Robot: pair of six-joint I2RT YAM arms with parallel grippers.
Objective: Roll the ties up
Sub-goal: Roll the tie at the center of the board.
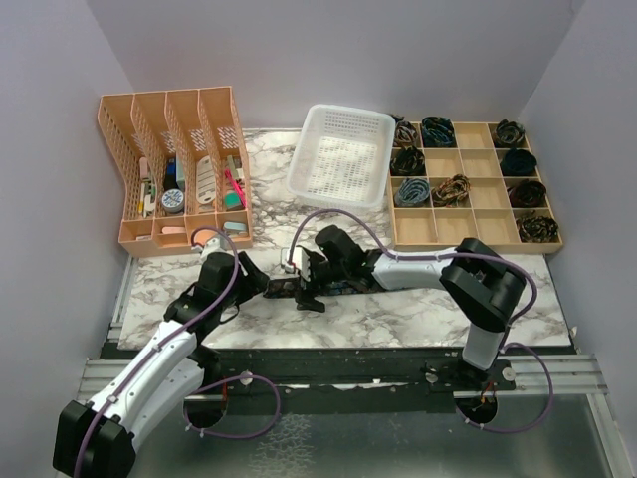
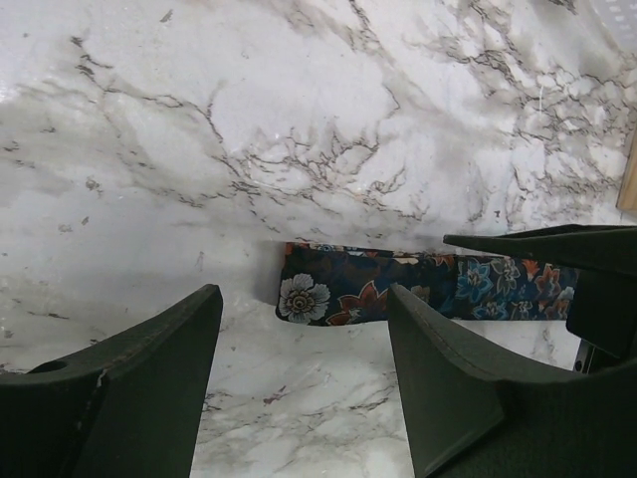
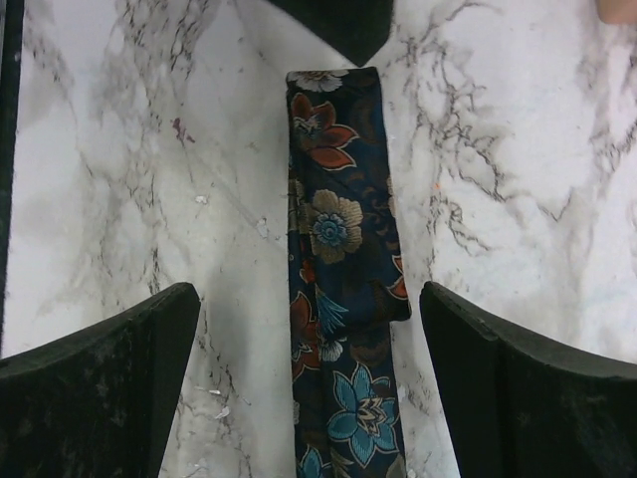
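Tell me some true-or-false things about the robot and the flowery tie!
1. The tie lies on the marble table. True.
2. The right gripper is squeezing the tie. False: its fingers stand open on either side of the tie, without touching it.
3. The white basket has a tie in it. False: no tie shows inside it.
4. The wooden box holds rolled ties in some of its compartments. True.
5. The left gripper is open. True.
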